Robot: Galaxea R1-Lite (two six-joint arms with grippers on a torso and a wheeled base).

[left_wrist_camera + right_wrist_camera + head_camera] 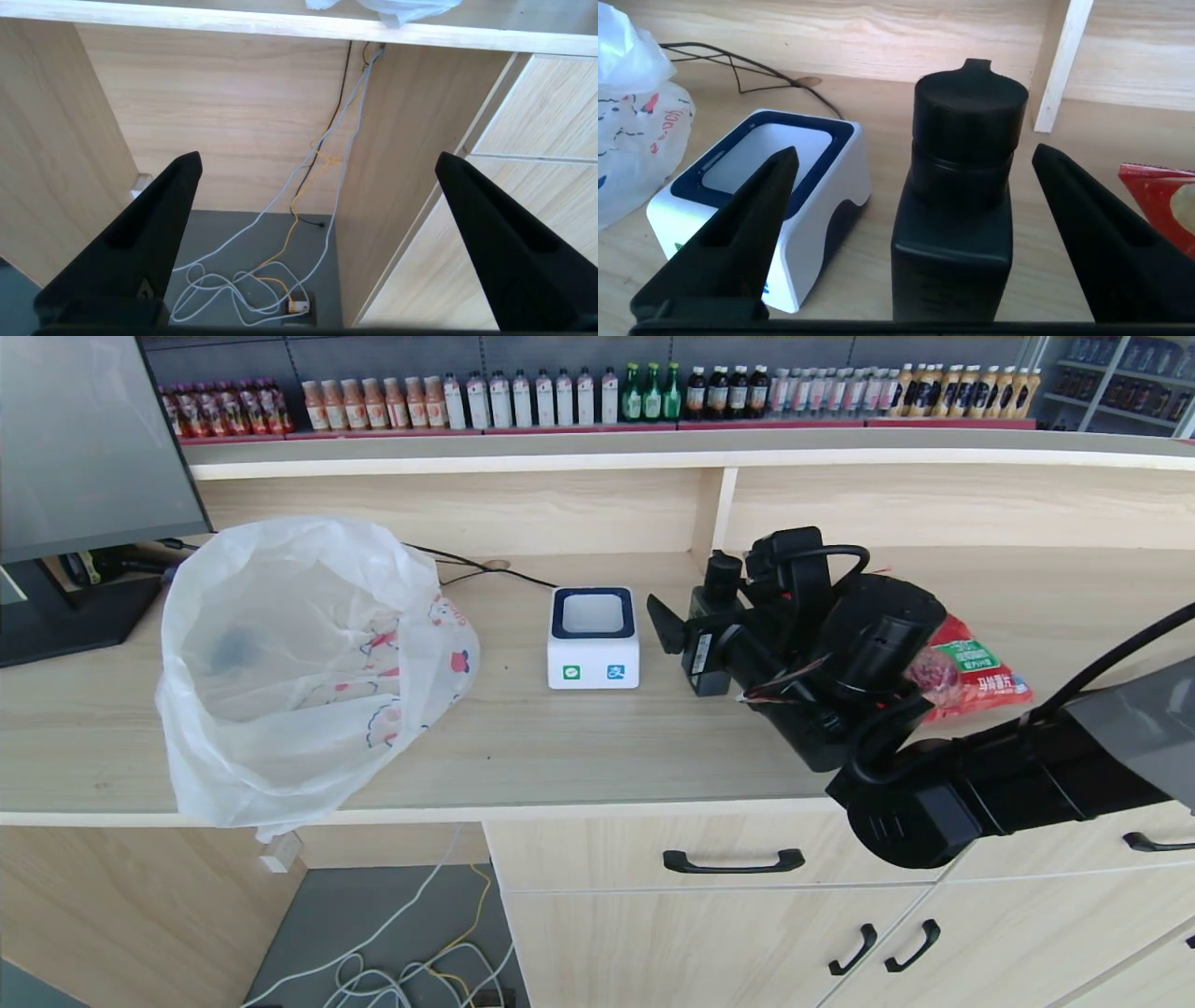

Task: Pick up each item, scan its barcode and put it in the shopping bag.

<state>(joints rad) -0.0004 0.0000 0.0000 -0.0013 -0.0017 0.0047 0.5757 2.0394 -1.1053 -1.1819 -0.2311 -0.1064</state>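
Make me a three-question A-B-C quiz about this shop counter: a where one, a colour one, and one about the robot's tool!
1. Where is the scanner? A on the floor; B between shopping bag and black bottle; C on the shelf.
2. The snack packet is mostly: A red; B blue; C yellow.
3. The right tool is: A shut on the packet; B open around the bottle; C in the bag.
B: it sits between them on the counter. A: it looks red. B: both fingers stand clear of the bottle.
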